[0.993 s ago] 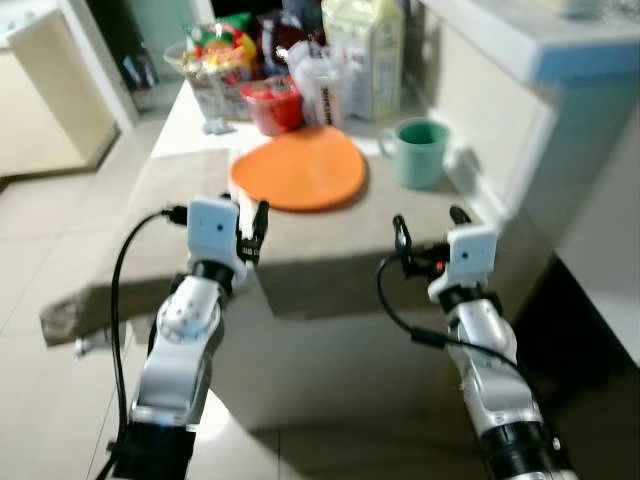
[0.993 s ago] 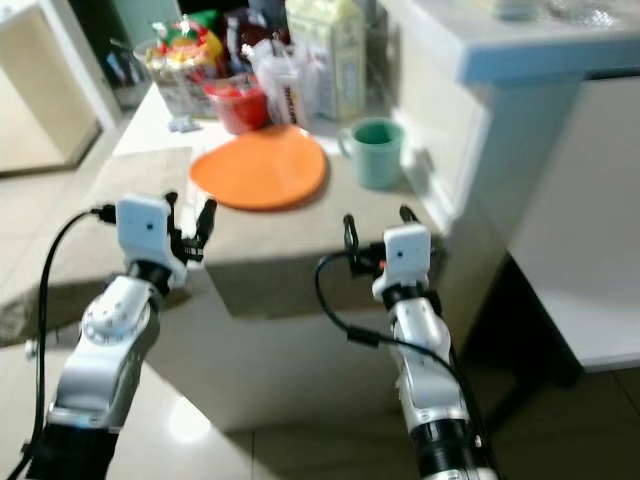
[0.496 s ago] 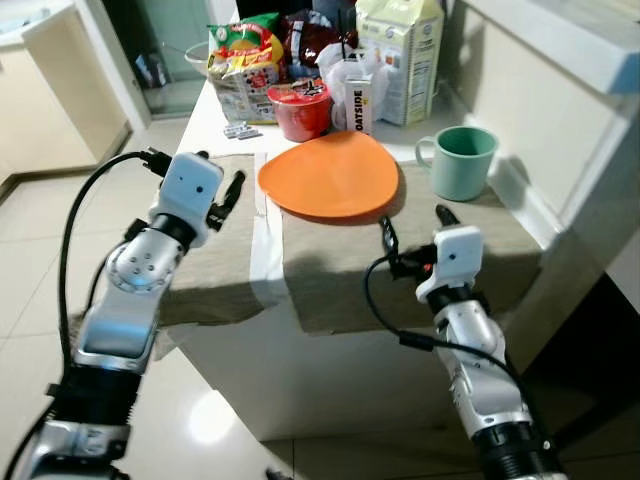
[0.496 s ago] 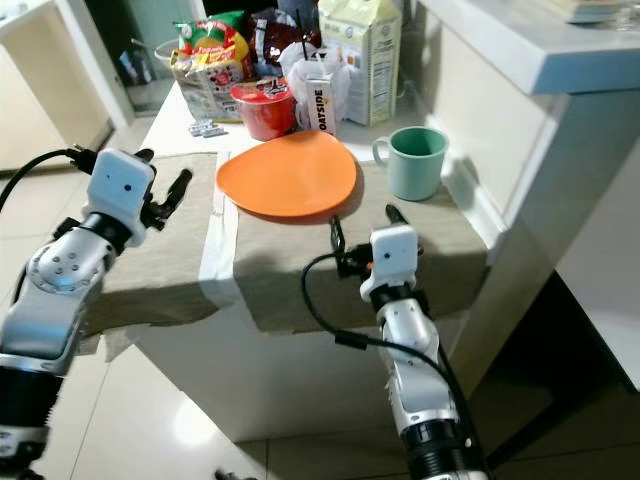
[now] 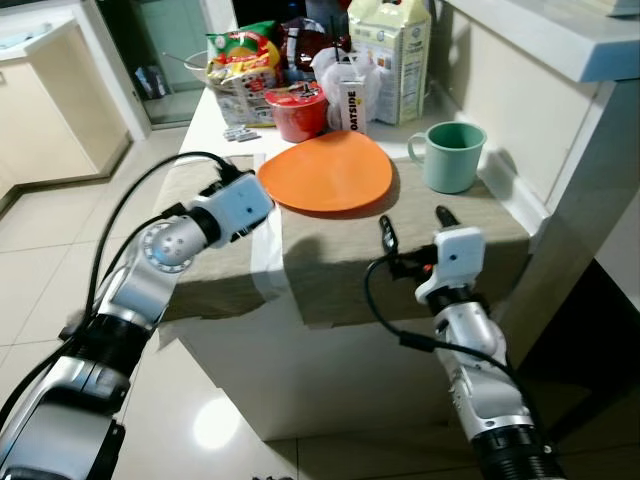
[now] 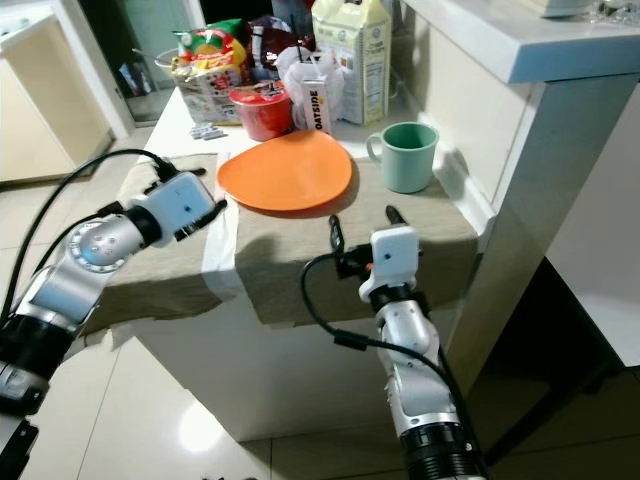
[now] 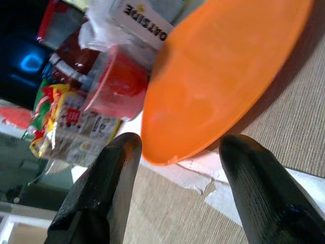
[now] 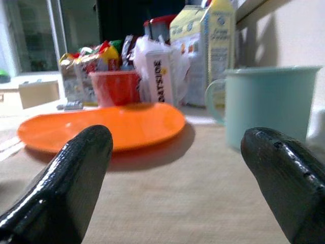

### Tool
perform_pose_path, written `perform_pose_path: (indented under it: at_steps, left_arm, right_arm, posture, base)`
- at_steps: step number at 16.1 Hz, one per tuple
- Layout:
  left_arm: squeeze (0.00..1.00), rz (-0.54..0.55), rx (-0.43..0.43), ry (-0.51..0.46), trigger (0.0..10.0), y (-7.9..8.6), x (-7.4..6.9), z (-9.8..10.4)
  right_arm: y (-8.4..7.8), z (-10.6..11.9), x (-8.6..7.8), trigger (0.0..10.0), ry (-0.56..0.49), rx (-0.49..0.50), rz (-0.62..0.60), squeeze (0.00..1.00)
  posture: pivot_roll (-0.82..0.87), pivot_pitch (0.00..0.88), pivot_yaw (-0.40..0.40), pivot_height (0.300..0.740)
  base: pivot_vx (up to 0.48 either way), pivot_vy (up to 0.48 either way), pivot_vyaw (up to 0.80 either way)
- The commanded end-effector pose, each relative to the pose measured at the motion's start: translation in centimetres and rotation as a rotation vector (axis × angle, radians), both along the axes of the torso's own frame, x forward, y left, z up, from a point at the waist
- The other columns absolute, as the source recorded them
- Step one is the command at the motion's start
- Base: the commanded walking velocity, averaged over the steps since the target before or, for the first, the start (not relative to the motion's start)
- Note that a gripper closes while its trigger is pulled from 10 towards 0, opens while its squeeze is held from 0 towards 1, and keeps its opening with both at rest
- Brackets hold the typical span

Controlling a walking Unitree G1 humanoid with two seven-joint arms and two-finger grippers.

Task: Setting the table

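Observation:
An orange plate (image 5: pixel 328 172) lies on the beige cloth (image 5: pixel 400 265) covering the table's near end. A green mug (image 5: pixel 450 157) stands to its right by the wall. My left gripper (image 7: pixel 179 145) is low over the cloth at the plate's left rim, open, with the rim just ahead between the fingertips (image 7: pixel 127 142). Its wrist box (image 5: pixel 236 207) partly hides the fingers from the head views. My right gripper (image 5: pixel 412 220) hovers open at the table's front edge, pointing toward the gap between plate and mug, with nothing in it.
Behind the plate stand a red bowl (image 5: pixel 297 112), an Oatside carton (image 5: pixel 350 98), a tall milk carton (image 5: pixel 392 55) and snack bags (image 5: pixel 235 68). A white counter wall (image 5: pixel 570 150) borders the table on the right. Tiled floor (image 5: pixel 60 240) lies to the left.
My left arm swung right from beside the table to the plate's left rim. The right gripper stayed nearly still. The camera shifted slightly.

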State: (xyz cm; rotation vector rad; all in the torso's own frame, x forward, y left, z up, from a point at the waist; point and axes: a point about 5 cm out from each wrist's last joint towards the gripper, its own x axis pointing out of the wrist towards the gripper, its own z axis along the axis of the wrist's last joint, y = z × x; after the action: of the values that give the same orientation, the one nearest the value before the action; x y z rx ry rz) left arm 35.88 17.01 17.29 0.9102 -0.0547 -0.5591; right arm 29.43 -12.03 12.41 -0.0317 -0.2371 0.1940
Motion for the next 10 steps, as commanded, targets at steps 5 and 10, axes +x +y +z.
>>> perform_pose_path:
  at_steps: [5,10]
  left_arm:
    - [1.0,-0.019,0.072,0.046,10.0,0.0,1.7,-0.5]
    - [1.0,-0.059,0.12,0.021,10.0,-0.6,2.3,-0.2]
  right_arm:
    - [-1.7,0.0,-1.0,10.0,0.019,0.0,-0.05,0.0]
    - [-1.5,0.0,-1.5,10.0,0.036,0.003,-0.052,0.0]
  posture:
    - [-0.21,0.0,0.165,0.74]
    - [-0.21,0.011,0.168,0.74]
  base:
    - [0.0,0.0,0.0]
    - [0.0,0.0,0.0]
